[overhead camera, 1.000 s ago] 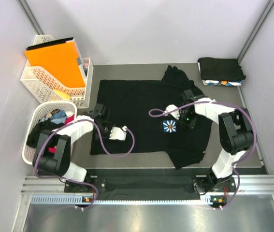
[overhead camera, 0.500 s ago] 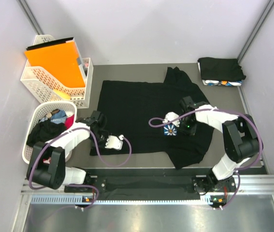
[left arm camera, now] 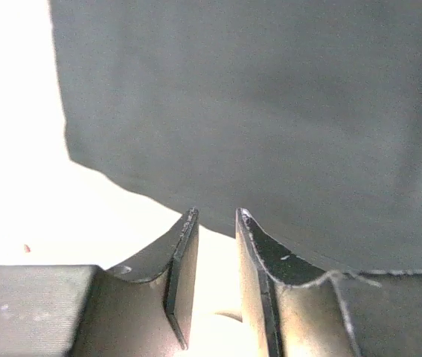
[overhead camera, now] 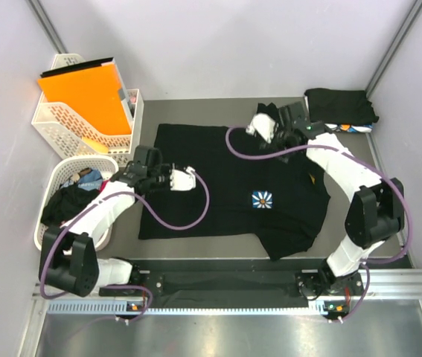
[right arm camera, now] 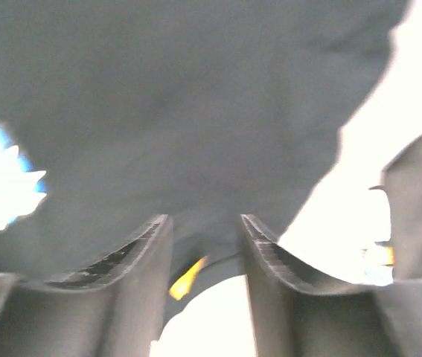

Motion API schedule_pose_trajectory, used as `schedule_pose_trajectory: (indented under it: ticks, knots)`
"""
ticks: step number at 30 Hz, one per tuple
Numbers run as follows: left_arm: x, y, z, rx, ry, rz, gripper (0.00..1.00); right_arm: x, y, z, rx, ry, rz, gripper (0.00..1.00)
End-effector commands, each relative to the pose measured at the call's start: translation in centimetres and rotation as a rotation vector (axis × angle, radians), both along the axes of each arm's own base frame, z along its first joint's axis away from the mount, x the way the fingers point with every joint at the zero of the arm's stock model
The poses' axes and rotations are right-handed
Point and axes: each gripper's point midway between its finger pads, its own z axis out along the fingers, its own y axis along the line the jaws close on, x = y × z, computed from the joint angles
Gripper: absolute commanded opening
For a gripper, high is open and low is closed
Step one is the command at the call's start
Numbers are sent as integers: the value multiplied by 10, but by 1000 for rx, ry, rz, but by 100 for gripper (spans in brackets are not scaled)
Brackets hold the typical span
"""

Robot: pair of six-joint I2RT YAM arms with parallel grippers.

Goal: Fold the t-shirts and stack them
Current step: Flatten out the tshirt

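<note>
A black t-shirt (overhead camera: 218, 204) lies spread flat on the grey table, its white-and-blue flower print (overhead camera: 261, 198) facing up and a yellow tag (overhead camera: 311, 178) at the collar. My left gripper (overhead camera: 167, 178) hovers over the shirt's left part; in the left wrist view the left gripper (left arm camera: 216, 214) is open a little, nothing in it, above the shirt's edge (left arm camera: 270, 111). My right gripper (overhead camera: 281, 130) hangs by the far sleeve. From the right wrist, the right gripper (right arm camera: 205, 219) is open and empty over the collar tag (right arm camera: 187, 277) and flower (right arm camera: 2, 178).
Folded t-shirts (overhead camera: 341, 110) are stacked at the back right corner. A white lattice basket (overhead camera: 84, 134) with an orange folder (overhead camera: 84, 97) stands back left. A round white basket (overhead camera: 50, 216) of loose clothes sits left of the shirt. A metal rail (overhead camera: 225, 282) runs along the near edge.
The right arm swung from beside the flower print to the far sleeve. The left arm moved from the shirt's near-left part farther up the table. The shirt lies flatter at the far sleeve.
</note>
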Motion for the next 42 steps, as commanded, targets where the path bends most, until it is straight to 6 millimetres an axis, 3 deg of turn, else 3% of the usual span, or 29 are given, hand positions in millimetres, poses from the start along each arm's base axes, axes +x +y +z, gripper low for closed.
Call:
schedule_pose_trajectory:
  ticks: [1, 2, 3, 4, 5, 6, 7, 8, 9, 10, 11, 14, 29, 37, 42]
  knots:
    - [50, -20, 39, -99, -203, 15, 29, 72, -8, 45, 62, -223, -157, 20]
    - [55, -20, 36, -90, -209, 18, 17, 94, -15, 38, 42, -255, -212, 0]
    - [64, -21, 27, -81, -199, 26, 0, 107, -25, 34, 45, -257, -252, 0]
    - [70, -22, 24, -78, -195, 28, 0, 126, -27, 50, 85, -293, -284, 0]
    - [78, -21, 23, -71, -207, 39, 0, 141, -27, 24, 95, -243, -303, 0]
    - [86, -22, 14, -63, -192, 51, 0, 154, -38, 20, 117, -232, -341, 0]
    - [91, -23, 14, -65, -196, 60, 0, 176, -36, 45, 182, -276, -371, 0]
    - [94, -25, 13, -67, -193, 62, 0, 182, -34, 4, 178, -163, -380, 0]
    - [98, -28, 13, -64, -192, 55, 0, 192, -38, 0, 209, -141, -398, 0]
    - [100, -30, 14, -60, -197, 52, 0, 211, -32, 29, 264, -196, -392, 0]
    - [100, -32, 14, -56, -196, 42, 0, 218, -29, 2, 262, -152, -388, 0]
    - [100, -35, 14, -40, -189, 27, 0, 234, -25, -8, 274, -190, -362, 0]
    - [84, -44, 12, 13, -169, 8, 0, 252, -24, -51, 276, -212, -364, 0]
    - [87, -49, 18, 27, -193, -25, 0, 253, -34, -77, 175, -201, -369, 0]
    - [91, -52, 19, 28, -202, -32, 0, 251, -31, -82, 153, -210, -351, 0]
